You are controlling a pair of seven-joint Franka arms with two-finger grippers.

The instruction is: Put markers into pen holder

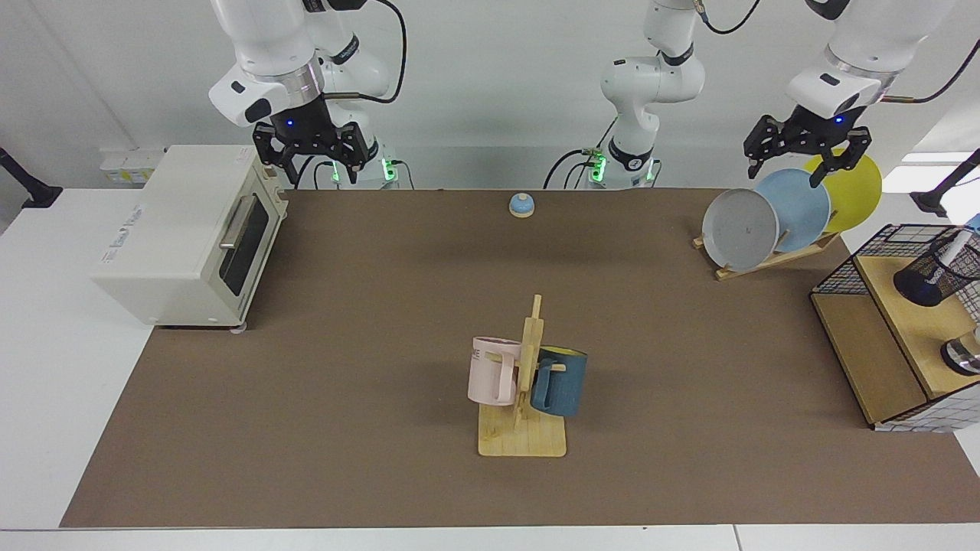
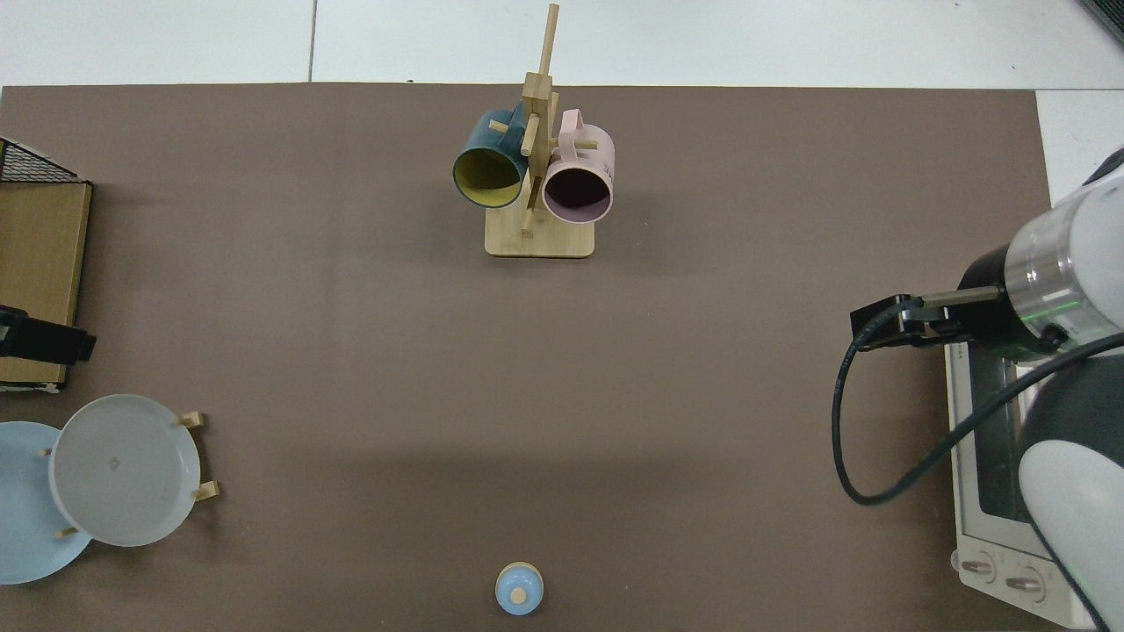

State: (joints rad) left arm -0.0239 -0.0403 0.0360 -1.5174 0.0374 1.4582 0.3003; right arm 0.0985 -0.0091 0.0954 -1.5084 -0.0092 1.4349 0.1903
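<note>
Because its fingers stand spread with nothing between them, the left gripper [image 1: 804, 151], at the upper right of the facing view above the plate rack [image 1: 773, 256], looks finished with its load. The right gripper [image 1: 310, 157], at the upper left over the toaster oven [image 1: 184, 233], is likewise spread and empty, and that arm waits. At the right edge the marker [image 1: 953, 249] leans inside the pen holder [image 1: 935, 272], which sits on the upper wooden shelf of the wire basket [image 1: 850, 268]. Its white barrel pokes out above the black mesh, with a dark blue end showing low in the cup. The task looks done.
</note>
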